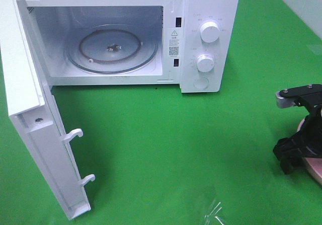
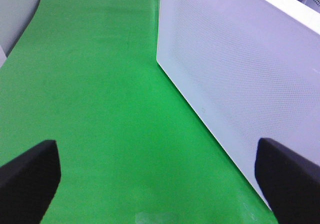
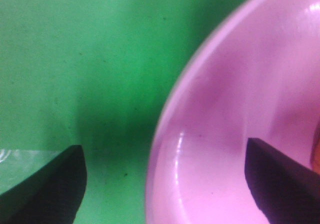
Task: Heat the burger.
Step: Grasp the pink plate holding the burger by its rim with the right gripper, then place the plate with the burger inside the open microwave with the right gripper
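Right gripper (image 3: 162,151), spread, straddles pink plate (image 3: 240,83) rim; brown edge sliver maybe the burger (image 3: 316,151).

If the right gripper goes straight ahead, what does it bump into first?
Most likely the rim of the pink plate. The right gripper points down with open jaws straddling that rim, one side over the green cloth. How far away it is looks unclear.

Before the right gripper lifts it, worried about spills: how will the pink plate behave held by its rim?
The pink plate looks glossy, so probably slippery in the right gripper. Its smooth moulded rim suggests stiffness. With the jaws straddling one edge, it may tilt.
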Controlling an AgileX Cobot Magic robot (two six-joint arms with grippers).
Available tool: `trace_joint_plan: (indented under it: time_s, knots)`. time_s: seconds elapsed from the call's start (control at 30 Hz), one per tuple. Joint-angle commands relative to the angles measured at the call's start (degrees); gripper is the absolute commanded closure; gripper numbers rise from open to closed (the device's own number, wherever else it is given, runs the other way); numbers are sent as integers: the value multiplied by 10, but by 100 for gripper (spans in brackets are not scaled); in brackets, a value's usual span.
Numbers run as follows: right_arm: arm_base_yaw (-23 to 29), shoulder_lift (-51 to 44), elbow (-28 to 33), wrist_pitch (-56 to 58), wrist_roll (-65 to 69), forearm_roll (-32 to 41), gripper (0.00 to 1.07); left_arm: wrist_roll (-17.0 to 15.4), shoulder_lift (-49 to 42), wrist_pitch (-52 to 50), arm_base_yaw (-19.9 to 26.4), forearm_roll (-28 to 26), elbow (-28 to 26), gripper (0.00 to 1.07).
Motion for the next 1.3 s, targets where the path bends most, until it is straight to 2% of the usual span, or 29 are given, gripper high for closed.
trace_joint_plan:
  time_s: [0.03,0.13,0.2,0.23,0.27,0.3,0.33,0.37,0.43,0.47,0.5,0.53,0.57,0.6,0.63,1.03,1.23,1.3]
  knots:
    - [-4,20,0,-16,3,-9,27,1,-11,-5,-2,-2,2,9]
    - [-4,24,0,-20,3,-9,28,1,-11,-5,-2,-2,2,9]
    - [-4,25,0,-22,4,-11,35,1,-11,-5,-2,-2,2,9]
    - [-4,25,0,-22,4,-11,35,1,-11,-5,-2,-2,2,9]
    - [-4,25,0,-21,4,-13,41,1,-11,-5,-2,-2,2,9]
    - [-4,25,0,-21,4,-13,41,1,-11,-5,-2,-2,2,9]
    - [-4,25,0,-18,5,-19,50,1,-11,-5,-2,-2,2,9]
    - [-4,25,0,-18,5,-19,50,1,-11,-5,-2,-2,2,9]
    - [-4,25,0,-19,5,-29,67,1,-11,-5,-2,-2,2,9]
    - [-4,25,0,-19,5,-29,67,1,-11,-5,-2,-2,2,9]
    - [-4,25,0,-20,5,-42,80,1,-11,-5,-2,-2,2,9]
    - [-4,25,0,-20,5,-42,80,1,-11,-5,-2,-2,2,9]
    - [-4,25,0,-21,5,-56,94,1,-11,-5,-2,-2,2,9]
    - [-4,25,0,-21,5,-56,94,1,-11,-5,-2,-2,2,9]
    - [-4,25,0,-21,9,-55,107,1,-11,-5,-2,-2,2,9]
    - [-2,5,0,10,35,-50,107,1,-11,-5,-2,-2,2,9]
    - [1,-33,0,35,96,-91,107,1,-11,-5,-2,-2,2,9]
    - [21,-54,0,61,136,-130,107,1,-11,-5,-2,-2,2,9]
